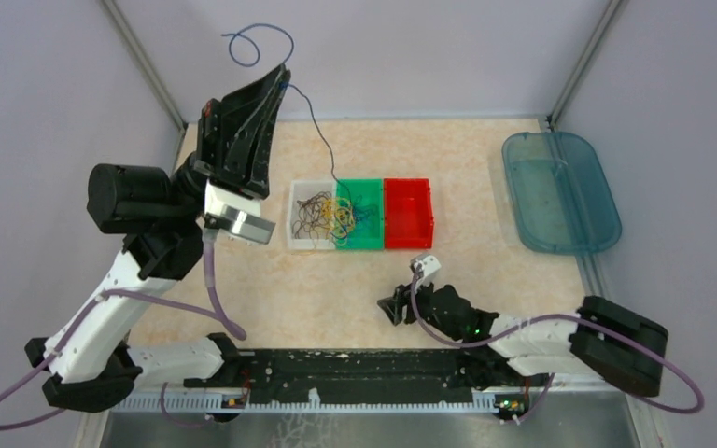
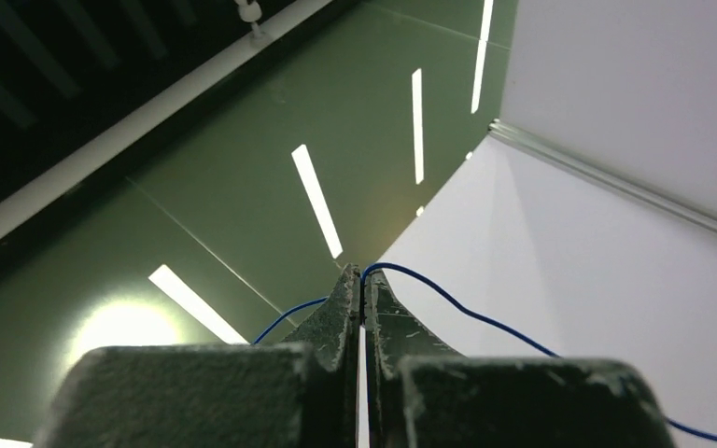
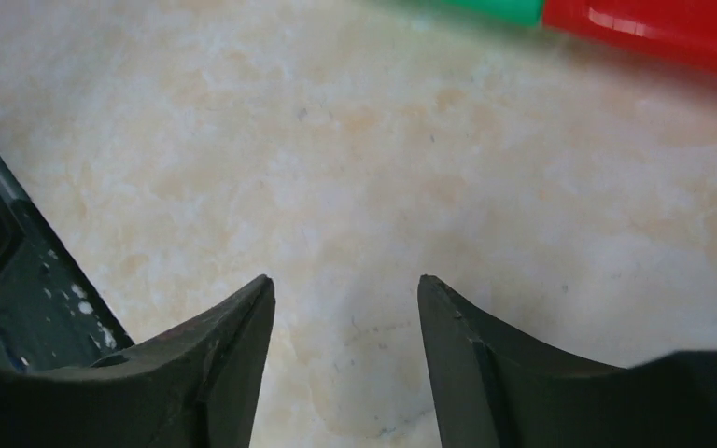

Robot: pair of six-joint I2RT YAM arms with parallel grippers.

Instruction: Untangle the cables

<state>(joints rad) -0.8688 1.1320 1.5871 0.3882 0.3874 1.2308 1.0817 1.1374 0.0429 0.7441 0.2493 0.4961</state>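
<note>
Blue cable (image 2: 504,329): pinched at the very tip of the left gripper (image 2: 362,275), high above and behind the green bin (image 1: 366,245). One stretch falls from the pinch in a loose, wavy line down into that bin. The other stretch curls into an open loop in the air, farther from the bin, against the pale back wall.

Left gripper jaws: pressed together on the blue cable, with no gap showing between the fingers in the left wrist view. The cable comes out on both sides of the tip.

Bundle (image 1: 322,217): a tangle of dark brown, yellow-orange and blue curls. It lies partly in the green bin and partly in the white bin (image 1: 310,245), which touches the green bin's left side. The brown strands sit mostly on the white side, the yellow and blue ones on the green. Whether the lifted cable is free of the tangle or caught in it — cannot tell.

Red bin (image 1: 407,215): touching the green bin's right side, in one row with it.

Right gripper (image 3: 344,280): low over the table (image 3: 429,140), on the near side of the green bin and a little to its right, well apart from it.

Right gripper jaws: spread, with bare marbled beige table between the two fingers and nothing in them. The green and red bins show only as a strip at the top edge of the right wrist view.

Teal tray (image 1: 560,191): far to the right of the green bin, at the table's right edge — translucent, with rounded corners.
</note>
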